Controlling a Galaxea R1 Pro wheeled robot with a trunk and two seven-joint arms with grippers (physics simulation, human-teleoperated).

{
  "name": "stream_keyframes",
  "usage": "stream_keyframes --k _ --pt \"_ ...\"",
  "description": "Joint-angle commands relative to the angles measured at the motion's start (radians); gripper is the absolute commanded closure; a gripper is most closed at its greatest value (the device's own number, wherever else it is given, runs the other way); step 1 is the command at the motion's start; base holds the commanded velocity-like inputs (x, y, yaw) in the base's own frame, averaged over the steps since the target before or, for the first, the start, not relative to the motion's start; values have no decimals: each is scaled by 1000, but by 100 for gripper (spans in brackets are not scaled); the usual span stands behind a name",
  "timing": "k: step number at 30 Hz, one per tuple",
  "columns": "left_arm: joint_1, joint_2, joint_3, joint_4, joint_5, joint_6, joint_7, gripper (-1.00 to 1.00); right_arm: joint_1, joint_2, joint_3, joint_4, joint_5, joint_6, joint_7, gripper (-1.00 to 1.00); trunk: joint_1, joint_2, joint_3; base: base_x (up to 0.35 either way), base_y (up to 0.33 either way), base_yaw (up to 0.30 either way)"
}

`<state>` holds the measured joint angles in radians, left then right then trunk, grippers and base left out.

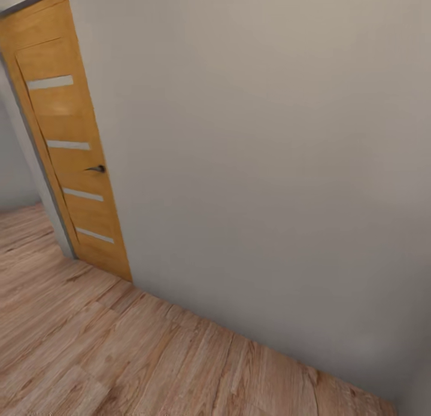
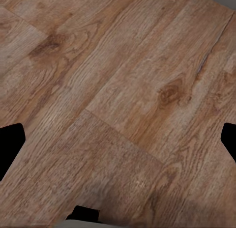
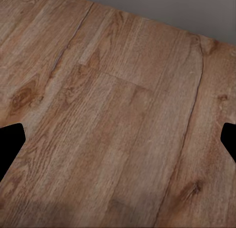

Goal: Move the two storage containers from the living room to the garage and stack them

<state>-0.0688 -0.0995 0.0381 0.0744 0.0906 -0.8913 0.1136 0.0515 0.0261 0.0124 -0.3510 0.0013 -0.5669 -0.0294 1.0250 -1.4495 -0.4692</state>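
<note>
Ahead of the robot in the head view, a plain pale grey wall [image 1: 269,164] rises from a light wood plank floor [image 1: 90,356]. At the left stands a wood-panelled door [image 1: 69,140] with pale horizontal strips and a dark lever handle [image 1: 96,169]. Each wrist view looks down on knotted planks, with the left gripper [image 2: 118,139] and right gripper [image 3: 118,139] splayed wide, dark fingertips [image 2: 11,144] at the edges, apparently grasping nothing.
</note>
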Motion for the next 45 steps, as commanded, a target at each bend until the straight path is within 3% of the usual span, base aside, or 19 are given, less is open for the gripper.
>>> stream_keyframes --k 1,9,45 --pt "-2 0 3 4 1 -6 -1 -100 1 0 1 -2 0 0 -3 -100 0 -1 -1 0 0 299" --pt "-2 4 3 4 1 -5 -4 -100 1 0 0 -2 0 0 -3 -100 0 -1 -1 86 16 299" --pt "-2 4 2 4 1 -3 -2 -100 1 0 0 -2 0 2 -4 -100 0 -1 -1 303 119 299"
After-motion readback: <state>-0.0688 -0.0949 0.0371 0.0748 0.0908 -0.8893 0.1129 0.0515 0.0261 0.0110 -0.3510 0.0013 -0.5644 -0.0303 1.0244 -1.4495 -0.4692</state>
